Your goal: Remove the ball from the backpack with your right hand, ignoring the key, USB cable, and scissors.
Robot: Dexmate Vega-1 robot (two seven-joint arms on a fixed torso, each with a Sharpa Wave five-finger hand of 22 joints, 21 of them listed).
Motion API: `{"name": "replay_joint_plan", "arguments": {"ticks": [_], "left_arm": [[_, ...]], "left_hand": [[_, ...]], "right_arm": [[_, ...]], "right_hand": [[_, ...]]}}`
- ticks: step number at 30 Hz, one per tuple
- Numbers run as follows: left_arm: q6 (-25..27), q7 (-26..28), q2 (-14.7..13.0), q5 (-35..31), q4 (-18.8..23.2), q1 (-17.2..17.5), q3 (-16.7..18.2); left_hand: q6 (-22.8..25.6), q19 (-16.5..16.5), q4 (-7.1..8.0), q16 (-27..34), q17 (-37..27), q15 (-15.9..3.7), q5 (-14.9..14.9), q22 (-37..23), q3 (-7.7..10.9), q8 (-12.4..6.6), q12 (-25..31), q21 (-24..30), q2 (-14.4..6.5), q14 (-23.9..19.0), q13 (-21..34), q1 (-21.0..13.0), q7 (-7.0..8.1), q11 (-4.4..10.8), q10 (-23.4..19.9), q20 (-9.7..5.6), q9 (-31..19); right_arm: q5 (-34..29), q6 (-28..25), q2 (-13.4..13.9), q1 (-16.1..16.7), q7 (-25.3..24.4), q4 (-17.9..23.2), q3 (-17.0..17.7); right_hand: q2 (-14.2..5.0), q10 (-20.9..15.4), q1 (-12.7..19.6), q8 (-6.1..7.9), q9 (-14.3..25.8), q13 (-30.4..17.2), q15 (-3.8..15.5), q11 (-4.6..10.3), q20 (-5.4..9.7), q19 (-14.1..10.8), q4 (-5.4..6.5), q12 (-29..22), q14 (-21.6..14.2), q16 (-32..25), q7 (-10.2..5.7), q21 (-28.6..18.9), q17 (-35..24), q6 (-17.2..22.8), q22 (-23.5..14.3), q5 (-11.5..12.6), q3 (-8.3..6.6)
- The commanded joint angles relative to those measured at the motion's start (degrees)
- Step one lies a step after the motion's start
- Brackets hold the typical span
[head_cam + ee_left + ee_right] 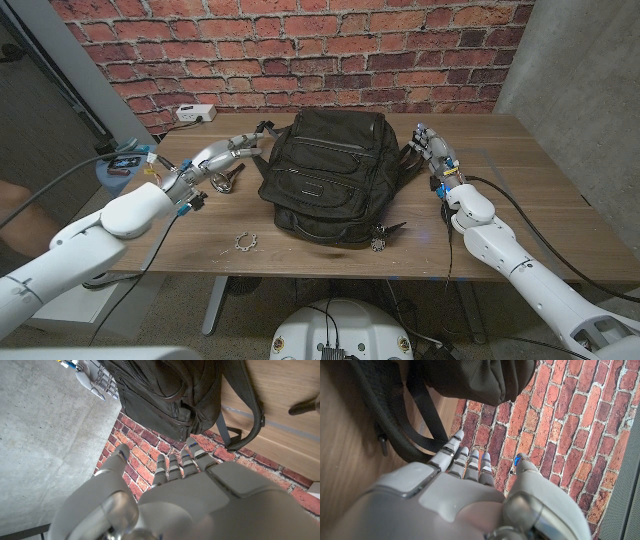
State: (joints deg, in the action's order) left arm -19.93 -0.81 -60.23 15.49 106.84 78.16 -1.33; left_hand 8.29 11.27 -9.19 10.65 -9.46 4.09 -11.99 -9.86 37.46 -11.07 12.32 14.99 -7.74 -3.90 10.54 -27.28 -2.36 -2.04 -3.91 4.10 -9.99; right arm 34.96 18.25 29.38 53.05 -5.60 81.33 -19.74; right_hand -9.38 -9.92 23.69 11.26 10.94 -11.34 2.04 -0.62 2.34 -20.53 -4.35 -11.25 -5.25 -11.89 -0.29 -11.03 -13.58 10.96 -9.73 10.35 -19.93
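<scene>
Backpack (325, 175) closed, flat | scissors (225, 178) beside left hand (222, 155) (empty, spread) | right hand (432, 150) spread

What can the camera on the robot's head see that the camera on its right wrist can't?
Only the head view has the whole wooden table, the left hand, a white power strip, a small metal ring and keys by the backpack's front edge. Only the right wrist view has a close look along the palm of the right hand at a black strap. Both have the black backpack, the brick wall and the right hand.
</scene>
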Motion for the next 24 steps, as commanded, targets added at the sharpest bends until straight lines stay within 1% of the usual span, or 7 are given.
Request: {"name": "replay_joint_plan", "arguments": {"ticks": [1, 3, 8, 12, 14, 24], "left_arm": [[-3.73, 3.74, 2.62, -9.74, 0.97, 4.97, 5.62], [-4.36, 4.15, 3.29, -11.54, 0.9, 5.35, 6.33], [-5.68, 3.35, 3.95, -14.55, 1.05, 6.39, 8.62], [-6.72, 1.91, 4.45, -15.8, 0.94, 6.61, 9.92], [-7.74, 2.9, 5.43, -18.49, 0.84, 6.54, 10.33], [-9.41, 3.17, 6.81, -28.4, 1.57, 6.22, 12.51]], "left_hand": [[2.48, 0.84, -0.86, -0.04, -0.3, 0.08, -0.65, -0.25, 0.03, -0.8, 0.61, -0.38, 0.62, -0.33, 0.37, -1.41, -0.87, 0.62, -1.17, 0.35, -0.25], [2.75, 1.06, -0.96, -0.03, -0.31, 0.01, -0.75, -0.26, 0.08, -0.83, 0.63, -0.39, 0.65, -0.43, 0.4, -1.69, -1.26, 0.69, -1.3, 0.5, -0.26], [3.68, 1.24, -1.38, -0.26, -0.34, -0.39, -1.19, -0.26, 0.3, -0.91, 0.88, -0.69, 1.01, -0.05, 0.55, -2.96, -1.43, 1.29, -2.25, 0.52, -0.34], [3.08, 0.83, -1.6, -0.52, -0.38, -0.37, -1.44, -0.26, 0.4, -0.51, 0.69, -1.17, 1.72, 0.83, 0.72, -3.98, -1.67, 1.2, -1.93, 0.78, -0.4], [3.1, 0.66, -1.56, -0.52, -0.4, -0.22, -1.44, -0.26, 0.29, -0.49, 0.68, -1.33, 2.1, 0.96, 0.78, -4.1, -1.47, 1.08, -1.95, 1.08, -0.43], [3.26, 0.67, -1.43, -0.35, -0.45, -0.22, -1.4, -0.3, -0.13, -0.45, 0.77, -1.6, 3.3, 0.85, 1.0, -4.38, -1.81, 1.0, -2.18, 1.48, -0.56]], "right_arm": [[0.04, 1.3, -1.47, -0.39, -0.39, -0.97, -0.08], [-0.09, 1.64, -1.8, -0.43, -0.54, -1.18, -0.17], [-0.28, 2.47, -2.36, 0.02, -1.31, -1.14, -0.05], [-0.12, 3.52, -2.94, 0.75, -1.94, -1.01, 0.29], [0.06, 3.82, -3.04, 1.09, -1.94, -0.87, 0.4], [1.38, 5.92, -3.95, 2.16, -1.29, -1.12, 1.12]], "right_hand": [[-0.09, 0.0, 0.57, 0.28, 0.08, -0.14, -0.03, -0.49, 1.04, -0.58, -0.3, -0.36, -0.46, -0.38, 0.04, -0.28, -0.03, 0.35, -0.14, -0.19, 0.06], [-0.11, 0.0, 0.57, 0.29, 0.08, -0.14, -0.04, -0.37, 1.03, -0.57, -0.31, -0.36, -0.44, -0.39, 0.05, -0.27, -0.03, 0.38, -0.15, -0.19, 0.05], [-0.11, -0.09, 0.58, 0.28, 0.09, -0.16, -0.09, -0.56, 1.03, -0.62, -0.36, -0.39, -0.44, -0.42, 0.14, -0.28, -0.01, 0.41, -0.15, -0.19, 0.05], [-0.13, -0.19, 0.58, 0.26, 0.09, -0.16, -0.14, -0.56, 1.03, -0.62, -0.37, -0.43, -0.48, -0.45, 0.14, -0.28, 0.0, 0.38, -0.15, -0.18, 0.05], [-0.14, -0.15, 0.58, 0.26, 0.09, -0.17, -0.13, -0.58, 1.01, -0.63, -0.38, -0.42, -0.48, -0.46, 0.23, -0.28, 0.0, 0.4, -0.15, -0.18, 0.04], [-0.19, -0.28, 0.71, 0.27, 0.09, -0.19, -0.22, -0.68, 1.03, -0.71, -0.52, -0.46, -0.63, -0.56, 0.33, -0.3, 0.04, 0.48, -0.15, -0.13, -0.04]]}}
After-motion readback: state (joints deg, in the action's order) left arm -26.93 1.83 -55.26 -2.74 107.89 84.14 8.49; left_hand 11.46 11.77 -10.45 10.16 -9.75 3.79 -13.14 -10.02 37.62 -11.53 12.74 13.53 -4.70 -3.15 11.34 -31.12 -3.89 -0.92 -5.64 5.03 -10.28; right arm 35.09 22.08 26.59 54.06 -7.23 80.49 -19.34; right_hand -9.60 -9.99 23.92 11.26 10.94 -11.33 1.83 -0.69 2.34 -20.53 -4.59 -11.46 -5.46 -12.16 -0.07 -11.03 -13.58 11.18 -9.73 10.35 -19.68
